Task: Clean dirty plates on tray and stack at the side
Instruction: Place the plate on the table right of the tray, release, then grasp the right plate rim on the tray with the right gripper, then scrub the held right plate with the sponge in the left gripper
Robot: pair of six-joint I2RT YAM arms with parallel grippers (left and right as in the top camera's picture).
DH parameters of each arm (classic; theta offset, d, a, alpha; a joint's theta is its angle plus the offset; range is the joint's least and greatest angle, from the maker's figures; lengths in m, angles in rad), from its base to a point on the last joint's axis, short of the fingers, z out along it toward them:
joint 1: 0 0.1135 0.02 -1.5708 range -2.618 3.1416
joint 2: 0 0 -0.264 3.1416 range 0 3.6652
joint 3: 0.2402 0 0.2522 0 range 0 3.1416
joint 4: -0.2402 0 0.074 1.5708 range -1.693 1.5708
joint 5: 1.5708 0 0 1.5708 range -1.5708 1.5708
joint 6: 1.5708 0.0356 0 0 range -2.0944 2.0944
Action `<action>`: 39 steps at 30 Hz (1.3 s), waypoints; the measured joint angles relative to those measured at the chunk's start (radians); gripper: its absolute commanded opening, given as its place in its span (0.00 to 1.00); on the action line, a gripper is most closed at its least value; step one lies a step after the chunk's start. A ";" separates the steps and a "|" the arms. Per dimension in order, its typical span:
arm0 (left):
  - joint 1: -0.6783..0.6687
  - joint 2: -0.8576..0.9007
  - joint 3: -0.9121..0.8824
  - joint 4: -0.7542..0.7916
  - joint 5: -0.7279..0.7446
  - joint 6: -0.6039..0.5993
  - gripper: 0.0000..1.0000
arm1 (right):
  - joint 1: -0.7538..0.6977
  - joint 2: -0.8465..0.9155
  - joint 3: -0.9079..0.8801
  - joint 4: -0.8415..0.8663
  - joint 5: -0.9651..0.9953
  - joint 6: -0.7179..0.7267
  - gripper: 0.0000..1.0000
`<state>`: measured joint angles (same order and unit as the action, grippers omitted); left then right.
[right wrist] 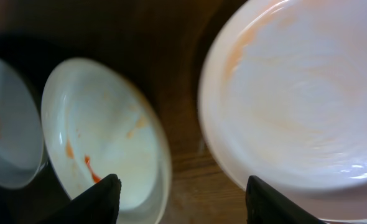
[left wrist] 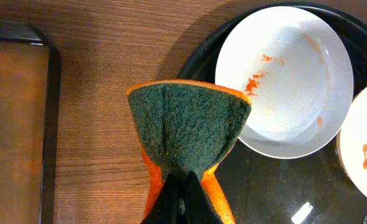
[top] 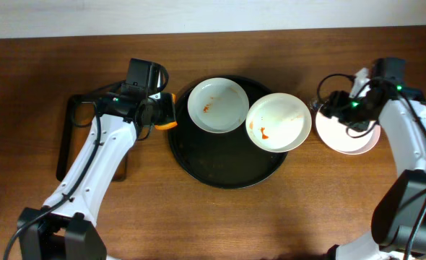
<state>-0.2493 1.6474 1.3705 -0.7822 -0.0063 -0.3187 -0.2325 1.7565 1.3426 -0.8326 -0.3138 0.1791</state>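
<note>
Overhead: left hand [top: 159, 114] tight on sponge [top: 170, 111]

The overhead camera looks straight down from high above the whole table [top: 25, 87]. The left wrist camera looks down from close by, past the sponge [left wrist: 186, 130] pinched in the left gripper [left wrist: 183, 186], onto the tray's [left wrist: 202, 59] left rim. The right wrist camera sits very near and blurred, facing left between the spread fingers of the right gripper [right wrist: 182, 183]. All three views share the left plate [top: 217, 105] and middle plate [top: 278, 121].
</note>
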 measured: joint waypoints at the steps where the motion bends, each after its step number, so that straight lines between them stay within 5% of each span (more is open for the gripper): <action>1: 0.000 0.000 0.000 0.000 0.000 0.000 0.01 | 0.016 0.005 -0.006 0.000 0.000 -0.001 0.55; 8: 0.000 0.000 0.000 0.000 0.000 0.000 0.01 | 0.076 0.104 -0.015 0.015 0.026 0.006 0.32; 12: 0.000 0.000 0.000 0.000 0.000 0.000 0.01 | 0.078 0.152 -0.015 0.013 0.035 0.016 0.04; 26: -0.019 0.000 0.000 0.013 0.138 0.000 0.01 | 0.195 0.164 -0.018 -0.155 0.009 0.027 0.04; 39: -0.317 0.056 0.000 0.064 0.198 -0.047 0.01 | 0.326 0.164 -0.018 -0.245 0.028 0.090 0.04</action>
<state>-0.5667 1.7035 1.3708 -0.7177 0.1921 -0.3660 0.0937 1.9202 1.3247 -1.0771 -0.2859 0.2695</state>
